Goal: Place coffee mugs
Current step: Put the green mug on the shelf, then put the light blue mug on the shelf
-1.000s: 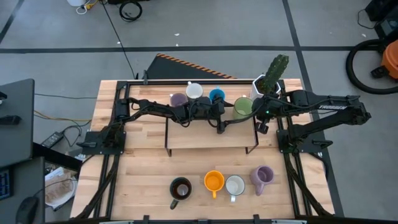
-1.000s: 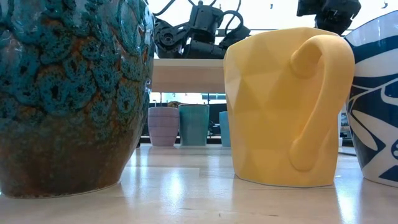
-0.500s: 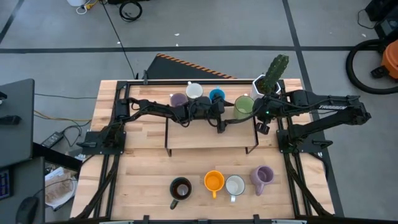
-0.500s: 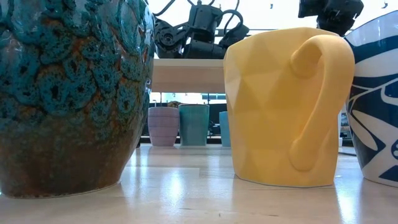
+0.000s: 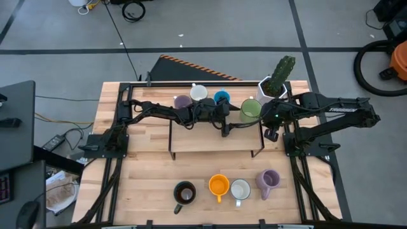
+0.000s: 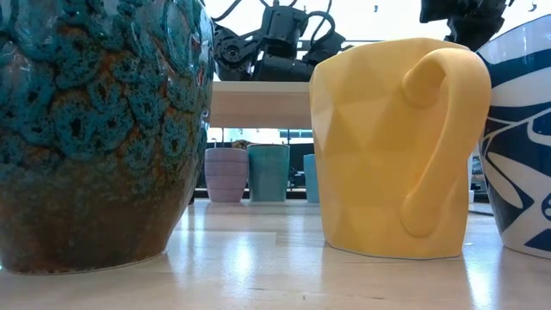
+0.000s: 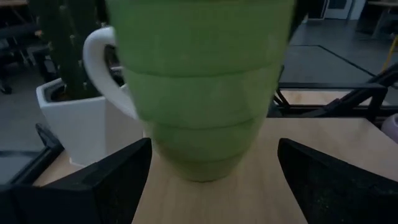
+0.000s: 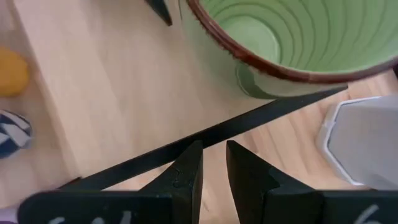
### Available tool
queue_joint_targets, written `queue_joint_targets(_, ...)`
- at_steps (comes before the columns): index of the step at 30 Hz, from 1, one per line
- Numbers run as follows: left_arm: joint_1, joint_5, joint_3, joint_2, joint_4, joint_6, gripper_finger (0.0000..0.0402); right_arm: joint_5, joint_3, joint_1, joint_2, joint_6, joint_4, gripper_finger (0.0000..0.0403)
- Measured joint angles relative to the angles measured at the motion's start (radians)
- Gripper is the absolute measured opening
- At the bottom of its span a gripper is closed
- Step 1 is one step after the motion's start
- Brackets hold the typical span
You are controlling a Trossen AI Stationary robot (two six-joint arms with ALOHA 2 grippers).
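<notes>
Along the table's near edge stand the dark mug point(image 5: 184, 193), orange mug point(image 5: 219, 186), white mug point(image 5: 240, 189) and lavender mug point(image 5: 269, 180). On the raised shelf point(image 5: 213, 135), the left gripper point(image 7: 208, 180) has fingers point(image 7: 112, 180) spread wide around the ribbed green mug point(image 5: 250, 109), not touching. The right gripper point(image 8: 212, 171), fingers nearly closed and empty, hovers beside it, near the white cactus pot point(image 5: 267, 86) at the far right corner.

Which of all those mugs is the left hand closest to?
The green mug, at the right end of the back row beside the white cactus pot. The left hand, fingers spread wide, faces it directly; the other mugs stand farther off.
</notes>
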Motion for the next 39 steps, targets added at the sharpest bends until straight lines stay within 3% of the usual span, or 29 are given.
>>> queue_joint_targets(6, 0.016, -0.001, -0.001, -0.070, -0.163, -0.004, 0.0354, -0.017, 0.000, 0.051, -0.055, 0.059, 0.037, 0.0077)
queue_joint_targets(15, 0.050, 0.039, -0.001, -0.227, -0.530, 0.069, 0.0354, -0.024, -0.010, 0.171, -0.109, 0.052, 0.272, 0.0077)
queue_joint_targets(23, 0.143, -0.059, 0.000, -0.357, -0.853, 0.051, 0.0354, 0.011, -0.042, 0.280, -0.117, 0.056, 0.389, 0.0077)
queue_joint_targets(28, 0.216, -0.060, 0.000, -0.373, -1.018, -0.015, 0.0353, 0.062, -0.042, 0.318, -0.116, 0.057, 0.405, 0.0077)
queue_joint_targets(34, 0.248, -0.083, 0.004, -0.362, -1.052, -0.015, 0.0330, 0.064, -0.042, 0.322, -0.116, 0.050, 0.414, 0.0077)
queue_joint_targets(39, 0.250, -0.103, 0.080, -0.362, -1.092, 0.011, 0.0310, 0.064, -0.042, 0.322, -0.116, 0.027, 0.431, 0.0077)
